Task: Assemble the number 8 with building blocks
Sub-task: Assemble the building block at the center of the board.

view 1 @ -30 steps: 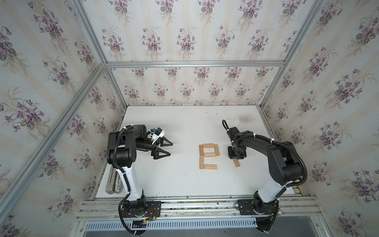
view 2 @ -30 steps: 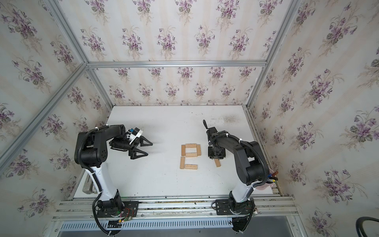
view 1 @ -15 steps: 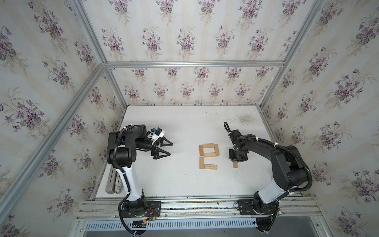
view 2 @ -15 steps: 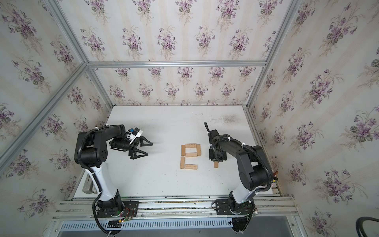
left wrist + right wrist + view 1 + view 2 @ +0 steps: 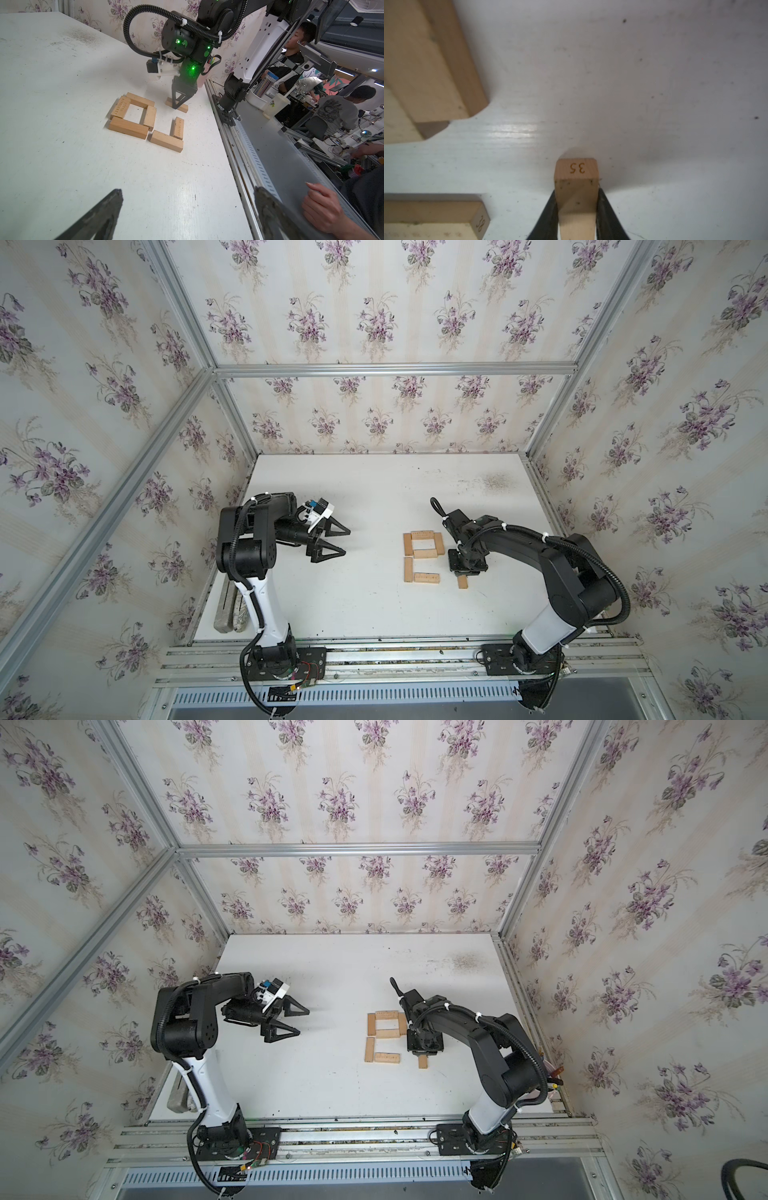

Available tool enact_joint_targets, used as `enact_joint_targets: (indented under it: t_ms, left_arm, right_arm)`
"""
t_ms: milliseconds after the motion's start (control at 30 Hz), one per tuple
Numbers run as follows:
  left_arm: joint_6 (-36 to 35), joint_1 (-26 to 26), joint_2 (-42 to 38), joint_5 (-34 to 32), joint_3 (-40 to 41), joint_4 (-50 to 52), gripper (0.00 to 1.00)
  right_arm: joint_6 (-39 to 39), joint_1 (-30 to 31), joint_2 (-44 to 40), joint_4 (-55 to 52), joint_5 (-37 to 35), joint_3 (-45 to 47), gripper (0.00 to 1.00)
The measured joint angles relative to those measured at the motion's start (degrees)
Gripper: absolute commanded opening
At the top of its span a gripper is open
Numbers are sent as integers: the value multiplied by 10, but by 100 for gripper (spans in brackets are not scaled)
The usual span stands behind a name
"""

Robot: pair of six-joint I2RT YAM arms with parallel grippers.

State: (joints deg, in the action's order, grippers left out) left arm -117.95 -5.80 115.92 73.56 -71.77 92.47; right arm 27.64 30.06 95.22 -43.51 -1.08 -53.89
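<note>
Tan wooden bar stamped 35 (image 5: pixel 576 180) | clamped in my right claw (image 5: pixel 577 199) | just beside unfinished six-bar wooden 8 (image 5: pixel 424 553) | long axis parallel to its missing side | left claw (image 5: pixel 347 542) agape, farther off

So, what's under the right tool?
A block marked 35, pinched by the right tool, flat on the table. In both top views the tool covers all but one end.

Right end effector (image 5: pixel 464 569) hides most of block (image 5: pixel 462 583).
</note>
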Motion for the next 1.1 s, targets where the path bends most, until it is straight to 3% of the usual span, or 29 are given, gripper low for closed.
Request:
enact_joint_targets:
  t_ms: [567, 700, 1100]
  left_arm:
    - [0, 0, 0, 0, 0, 0, 100]
    - [0, 0, 0, 0, 0, 0, 99]
    - [0, 0, 0, 0, 0, 0, 99]
  right_arm:
    - [16, 38, 54, 20, 8, -57, 32]
    - [24, 38, 49, 23, 6, -51, 39]
    - [41, 42, 28, 45, 9, -24, 30]
